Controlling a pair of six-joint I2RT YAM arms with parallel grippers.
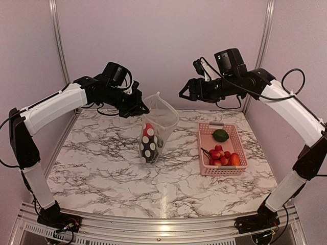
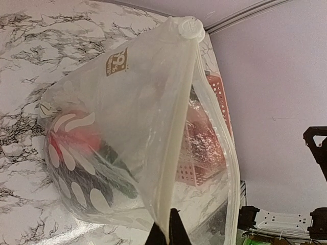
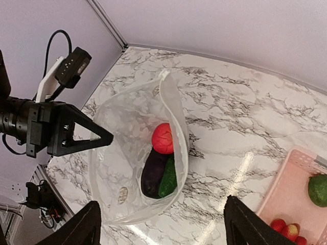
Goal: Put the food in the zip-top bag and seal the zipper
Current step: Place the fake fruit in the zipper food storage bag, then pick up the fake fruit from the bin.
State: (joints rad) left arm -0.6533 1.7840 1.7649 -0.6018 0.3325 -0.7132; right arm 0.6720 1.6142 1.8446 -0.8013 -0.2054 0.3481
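Marble desk (image 1: 102, 168) under lilac walls. At left, left gripper (image 2: 167, 234) pinched closed on the bag (image 1: 162, 122) at its zipper (image 2: 178, 132), holding the mouth up and open. Mid-desk, bag bottom resting on the marble, with tomato (image 3: 163, 138), eggplant (image 3: 152, 174) and cucumber (image 3: 168, 178) inside. Up and to the right, right gripper (image 1: 186, 91) spread wide, empty, apart from the bag. Far right, pink basket (image 1: 202, 153) holding pepper (image 1: 220, 135), strawberries (image 1: 218, 154) and carrot (image 1: 235, 160).

Pink slotted basket (image 1: 223, 170) at right, white marble-veined table (image 1: 102, 173), pale lilac walls (image 1: 163, 46)
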